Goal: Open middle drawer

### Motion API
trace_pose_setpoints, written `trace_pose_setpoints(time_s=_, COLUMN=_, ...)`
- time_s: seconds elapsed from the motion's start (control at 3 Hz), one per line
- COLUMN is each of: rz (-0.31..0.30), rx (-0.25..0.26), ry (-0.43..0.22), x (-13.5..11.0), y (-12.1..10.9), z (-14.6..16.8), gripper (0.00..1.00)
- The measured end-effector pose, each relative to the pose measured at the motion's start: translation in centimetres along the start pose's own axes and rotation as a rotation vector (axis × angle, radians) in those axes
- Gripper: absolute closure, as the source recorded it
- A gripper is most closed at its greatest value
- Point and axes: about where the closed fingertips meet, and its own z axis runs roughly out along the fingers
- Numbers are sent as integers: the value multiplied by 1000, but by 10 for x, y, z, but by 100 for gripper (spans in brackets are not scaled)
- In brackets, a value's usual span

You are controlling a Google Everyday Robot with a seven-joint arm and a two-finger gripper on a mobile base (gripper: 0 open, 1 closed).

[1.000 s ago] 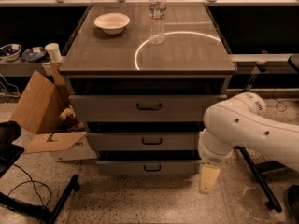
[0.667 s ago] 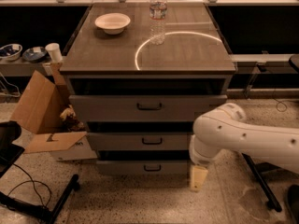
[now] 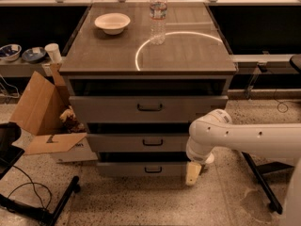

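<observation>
Grey metal middle drawer [image 3: 117,143], the one with the flat medium-height front and the small dark loop handle [image 3: 153,142]: where does it sit?

Between the taller-fronted grey top drawer [image 3: 108,109] and the slimmest-fronted grey bottom drawer [image 3: 122,169] of the grey metal cabinet [image 3: 94,60]. Its front stands a little forward of the cabinet body, with a dark gap above it.

And the robot's cream-tipped gripper [image 3: 193,174]?

Low at the cabinet's right front corner, pointing down at the speckled floor [image 3: 141,201]. It is at the right end of the bottom drawer, below the middle drawer's right end and well apart from the loop handle. Whether it is spread or pressed together, I cannot tell. The rounded white arm [image 3: 244,138] reaches in from the right.

What stands on top?

A white bowl [image 3: 113,22] at the back left, a clear plastic water bottle [image 3: 158,15] upright near it, and a bright ring of light [image 3: 141,55] on the surface. An open brown cardboard box [image 3: 40,107] leans just beside the cabinet's left side.
</observation>
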Motion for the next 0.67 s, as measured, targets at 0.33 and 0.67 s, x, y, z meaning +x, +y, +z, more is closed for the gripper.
trace_pose_setpoints(time_s=0.33, rz=-3, rx=-4, ry=23, x=-3, y=-22, z=30, gripper=0)
trace_pose_setpoints(time_s=0.67, rz=-10, rx=4, ry=47, x=-5, y=-42, z=45, gripper=0)
